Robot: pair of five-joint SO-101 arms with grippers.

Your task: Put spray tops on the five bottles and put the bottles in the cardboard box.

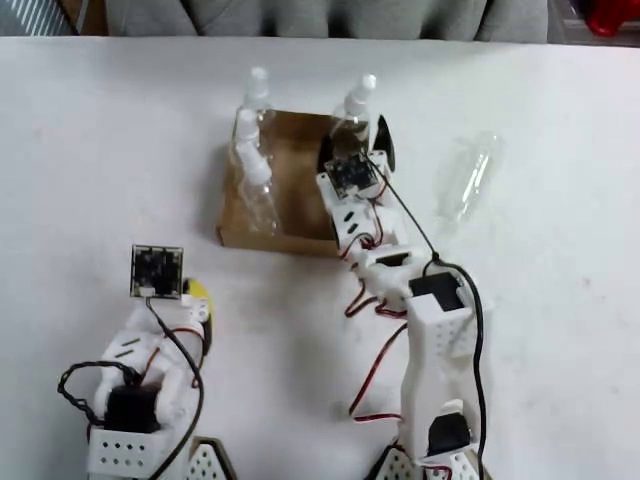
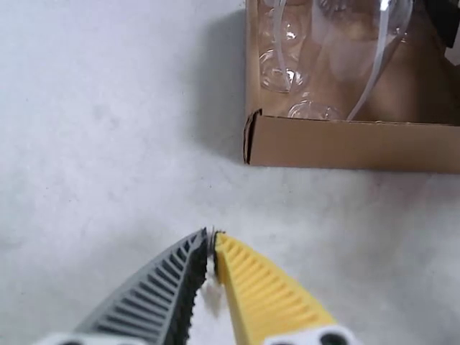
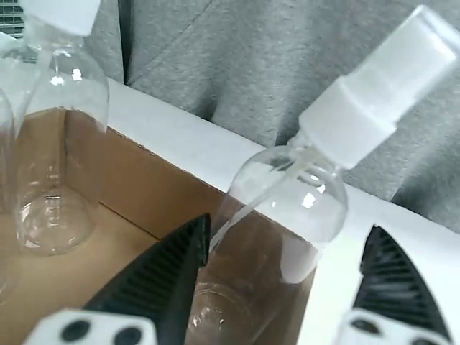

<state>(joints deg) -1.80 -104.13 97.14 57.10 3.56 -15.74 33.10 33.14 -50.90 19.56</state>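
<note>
In the high view, one white tabletop (image 1: 100, 150) is seen. It carries one open brown cardboard box (image 1: 280, 240) and two arms. Five clear plastic bottles are counted. Three with white spray tops stand at the box's left side, the far one, the middle one and the near one (image 1: 252, 170). A fourth capped bottle, the corner bottle (image 1: 358, 100), stands at the box's far right corner. The fifth, the lying bottle (image 1: 468, 180), rests on its side on the tabletop to the right of the box, apart from it; whether a top is fitted cannot be told. The right tool (image 1: 355, 140) is held over the box's right side with the corner bottle between its black fingers. The left arm (image 1: 140, 370) is parked on the near left, well apart from the box.

In the left wrist view, the left tool (image 2: 210, 241) is seen with its grey and yellow fingers pressed together. Nothing is held. It hangs above bare tabletop, near the box's corner (image 2: 251, 140). Three clear bottles are made out inside the box.

In the right wrist view, the right tool's fingers are spread wide. The corner bottle (image 3: 287, 208) leans between them, inside the box wall (image 3: 144, 194). Contact with either finger cannot be confirmed. One more capped bottle (image 3: 57, 144) stands farther along the wall.
</note>
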